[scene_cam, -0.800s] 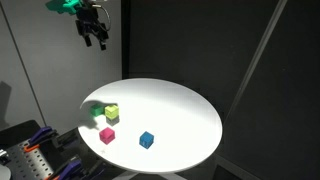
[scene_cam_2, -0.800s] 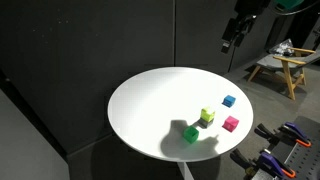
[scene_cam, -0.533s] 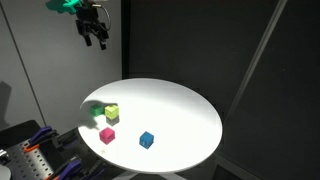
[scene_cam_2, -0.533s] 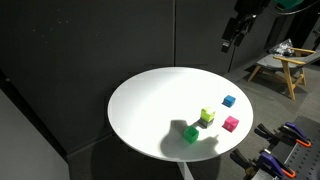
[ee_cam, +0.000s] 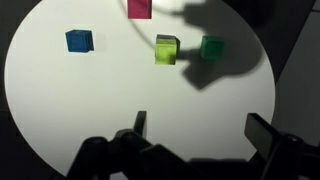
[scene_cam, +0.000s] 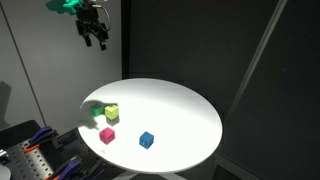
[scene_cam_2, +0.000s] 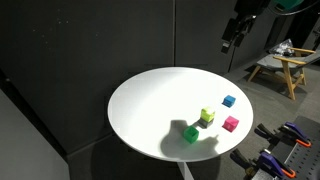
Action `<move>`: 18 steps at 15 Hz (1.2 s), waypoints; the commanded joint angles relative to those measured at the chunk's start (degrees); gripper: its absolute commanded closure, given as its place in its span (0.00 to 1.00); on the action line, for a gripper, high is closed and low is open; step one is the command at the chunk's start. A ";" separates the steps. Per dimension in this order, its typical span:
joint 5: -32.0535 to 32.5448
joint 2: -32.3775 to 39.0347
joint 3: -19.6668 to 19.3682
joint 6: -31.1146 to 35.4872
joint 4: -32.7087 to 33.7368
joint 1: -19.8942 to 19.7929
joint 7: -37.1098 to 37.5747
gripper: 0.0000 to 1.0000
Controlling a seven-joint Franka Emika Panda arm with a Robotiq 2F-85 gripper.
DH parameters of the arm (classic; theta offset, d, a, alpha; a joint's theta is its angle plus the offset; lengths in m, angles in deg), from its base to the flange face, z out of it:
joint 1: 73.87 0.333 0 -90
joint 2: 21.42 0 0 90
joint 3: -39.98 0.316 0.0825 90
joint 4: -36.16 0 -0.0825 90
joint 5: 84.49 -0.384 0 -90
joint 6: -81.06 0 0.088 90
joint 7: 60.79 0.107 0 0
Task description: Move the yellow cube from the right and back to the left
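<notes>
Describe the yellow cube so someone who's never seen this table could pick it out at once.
On the round white table, five small cubes cluster near one edge. The yellow cube sits on a grey one in the middle, the green cube on one side, the pink cube and blue cube on the other. It is the only lime-yellow one, paler than its deep green neighbour.

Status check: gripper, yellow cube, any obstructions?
Gripper open, empty, high above the table. Yellow cube sits free on a grey cube. Green cube close beside, not touching; pink cube nearby.
</notes>
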 commanded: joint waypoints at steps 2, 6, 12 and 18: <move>-0.08 1.75 -0.31 -0.63 1.69 0.18 0.38 0.00; -0.45 4.12 -0.49 -0.83 3.57 0.09 0.62 0.00; -2.20 10.95 -0.86 -0.66 8.51 -0.10 2.74 0.00; -1.42 18.15 -0.44 0.18 12.53 -0.62 9.38 0.00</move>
